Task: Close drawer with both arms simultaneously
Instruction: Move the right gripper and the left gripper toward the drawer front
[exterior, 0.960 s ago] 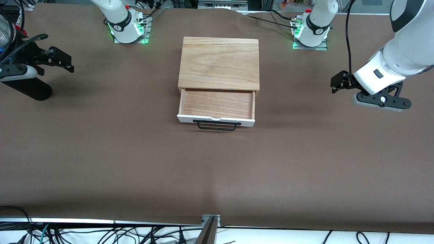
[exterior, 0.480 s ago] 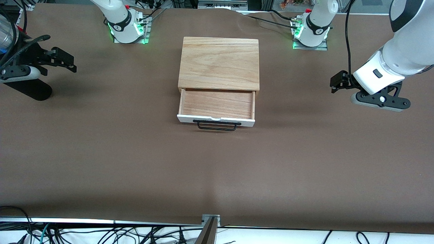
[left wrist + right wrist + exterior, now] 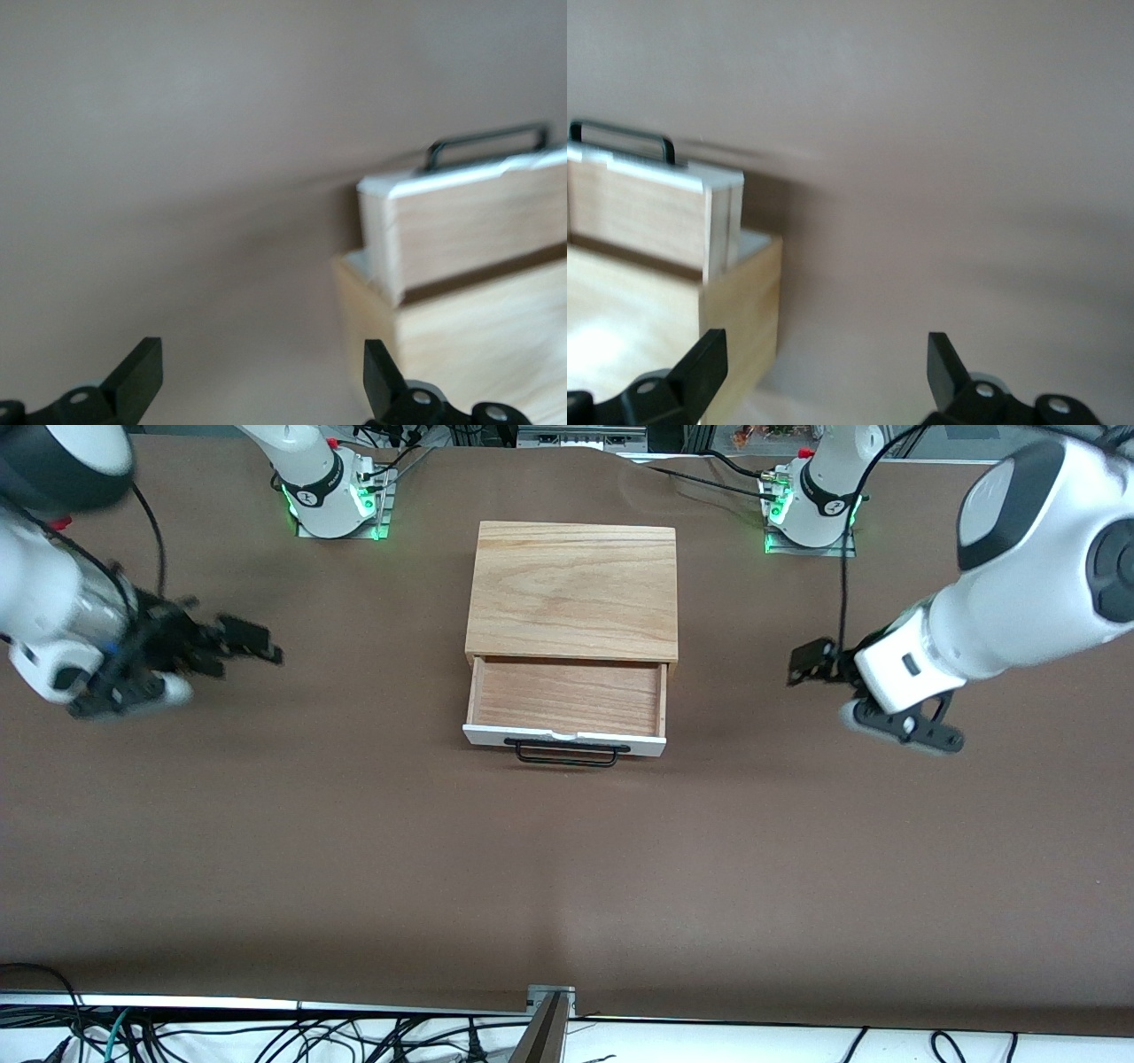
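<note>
The oak-coloured box (image 3: 571, 589) stands mid-table. Its drawer (image 3: 567, 695) is pulled out toward the front camera, with a white front panel (image 3: 496, 735) and a black bar handle (image 3: 567, 757). The drawer tray is empty. My left gripper (image 3: 808, 662) is open and empty over the brown table, beside the drawer toward the left arm's end. My right gripper (image 3: 252, 642) is open and empty over the table toward the right arm's end. The left wrist view shows the left gripper (image 3: 263, 381), the drawer's side (image 3: 469, 212) and handle (image 3: 487, 142). The right wrist view shows the right gripper (image 3: 827, 367) and the drawer's side (image 3: 647, 208).
A brown cloth (image 3: 567, 868) covers the table. The two arm bases (image 3: 332, 500) (image 3: 811, 509) with green lights stand along the edge farthest from the front camera. Cables (image 3: 266, 1036) lie below the edge nearest the camera.
Both arms have swung inward toward the box and drawer, and the grippers now show lower in the front view. The drawer has not moved.
</note>
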`<action>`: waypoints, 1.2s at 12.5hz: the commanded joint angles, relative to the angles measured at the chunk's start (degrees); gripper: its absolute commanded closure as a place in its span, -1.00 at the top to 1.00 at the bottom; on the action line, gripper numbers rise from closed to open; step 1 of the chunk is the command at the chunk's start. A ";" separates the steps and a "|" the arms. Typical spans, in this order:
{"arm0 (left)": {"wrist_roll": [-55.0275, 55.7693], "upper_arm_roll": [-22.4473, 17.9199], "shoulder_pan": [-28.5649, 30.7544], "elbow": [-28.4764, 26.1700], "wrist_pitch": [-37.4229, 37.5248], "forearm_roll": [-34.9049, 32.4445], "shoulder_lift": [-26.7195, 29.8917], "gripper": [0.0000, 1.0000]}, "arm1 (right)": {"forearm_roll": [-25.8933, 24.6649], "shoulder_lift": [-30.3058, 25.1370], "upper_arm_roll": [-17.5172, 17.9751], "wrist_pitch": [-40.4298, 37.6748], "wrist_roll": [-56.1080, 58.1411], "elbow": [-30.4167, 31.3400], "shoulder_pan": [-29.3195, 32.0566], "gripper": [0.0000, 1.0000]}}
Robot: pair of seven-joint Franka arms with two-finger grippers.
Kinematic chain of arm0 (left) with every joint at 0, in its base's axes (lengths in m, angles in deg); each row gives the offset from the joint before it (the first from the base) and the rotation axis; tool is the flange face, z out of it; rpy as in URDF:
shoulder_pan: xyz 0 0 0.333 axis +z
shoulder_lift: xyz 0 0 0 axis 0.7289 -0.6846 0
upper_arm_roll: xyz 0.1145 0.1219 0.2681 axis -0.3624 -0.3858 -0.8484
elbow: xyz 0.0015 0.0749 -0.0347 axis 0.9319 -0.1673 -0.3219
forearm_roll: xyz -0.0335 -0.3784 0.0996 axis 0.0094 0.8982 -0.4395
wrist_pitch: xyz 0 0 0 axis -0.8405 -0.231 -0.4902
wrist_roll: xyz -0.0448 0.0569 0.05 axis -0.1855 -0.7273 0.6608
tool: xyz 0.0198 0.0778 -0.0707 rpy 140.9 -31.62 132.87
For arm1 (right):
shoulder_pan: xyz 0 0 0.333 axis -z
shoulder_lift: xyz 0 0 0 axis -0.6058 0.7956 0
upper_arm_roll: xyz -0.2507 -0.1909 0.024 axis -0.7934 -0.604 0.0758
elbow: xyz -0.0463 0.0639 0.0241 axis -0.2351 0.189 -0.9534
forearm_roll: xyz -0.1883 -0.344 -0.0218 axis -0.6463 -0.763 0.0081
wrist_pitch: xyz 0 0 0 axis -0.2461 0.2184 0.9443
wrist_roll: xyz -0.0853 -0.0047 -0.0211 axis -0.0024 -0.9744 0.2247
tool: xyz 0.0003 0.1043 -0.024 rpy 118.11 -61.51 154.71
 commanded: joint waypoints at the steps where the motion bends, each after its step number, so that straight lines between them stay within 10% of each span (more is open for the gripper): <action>1: 1.58 -0.09 -4.43 1.35 -8.42 3.23 -5.94 1.00 | 3.10 15.94 0.16 4.67 -0.47 -13.87 -4.71 1.00; 9: 2.13 -0.09 -18.32 1.08 -35.58 7.36 -20.26 1.00 | 18.30 30.05 0.86 22.08 -4.95 -17.52 -13.16 1.00; 15: 1.60 -0.09 -18.86 -0.32 -35.10 7.36 -22.13 1.00 | 20.70 29.01 1.47 22.28 -5.21 -10.58 -15.19 1.00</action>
